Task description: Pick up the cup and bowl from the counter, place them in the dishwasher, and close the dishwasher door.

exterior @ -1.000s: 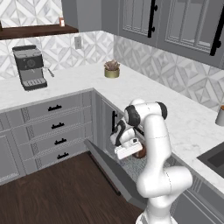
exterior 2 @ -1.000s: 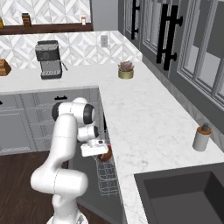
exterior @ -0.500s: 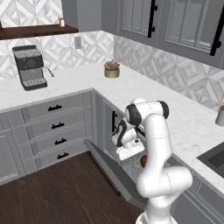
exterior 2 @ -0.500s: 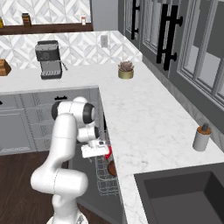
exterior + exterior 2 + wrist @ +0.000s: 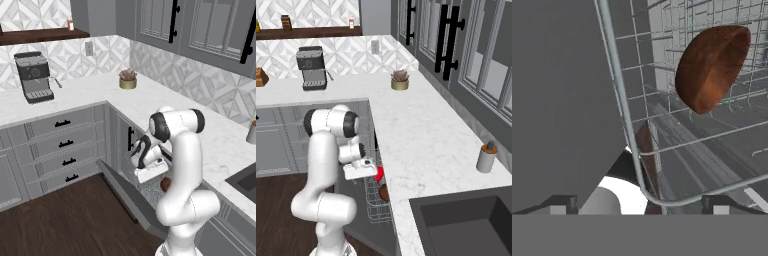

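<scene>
The dishwasher door (image 5: 125, 192) hangs open below the counter (image 5: 165, 100), and the wire rack (image 5: 373, 210) is pulled out over it. The brown bowl (image 5: 165, 184) (image 5: 384, 192) lies on its side in the rack; the hand view shows it at upper right (image 5: 712, 65), behind the rack's wire rim (image 5: 619, 100). The red cup (image 5: 379, 173) sits in the rack beyond my gripper. My gripper (image 5: 156, 176) (image 5: 372, 172) (image 5: 641, 205) hovers low over the rack, open, its jaws spread wide and gripping nothing.
A coffee machine (image 5: 32, 77) and a potted plant (image 5: 127, 80) stand at the back of the counter. A soap dispenser (image 5: 486, 157) is beside the sink (image 5: 466, 220). Grey drawers (image 5: 62, 145) flank the dishwasher. Dark wood floor (image 5: 60, 220) lies to the left.
The jaws have spread from a narrow grip to wide open, letting go of the brown bowl, which now lies in the rack. The arm and bowl have both moved.
</scene>
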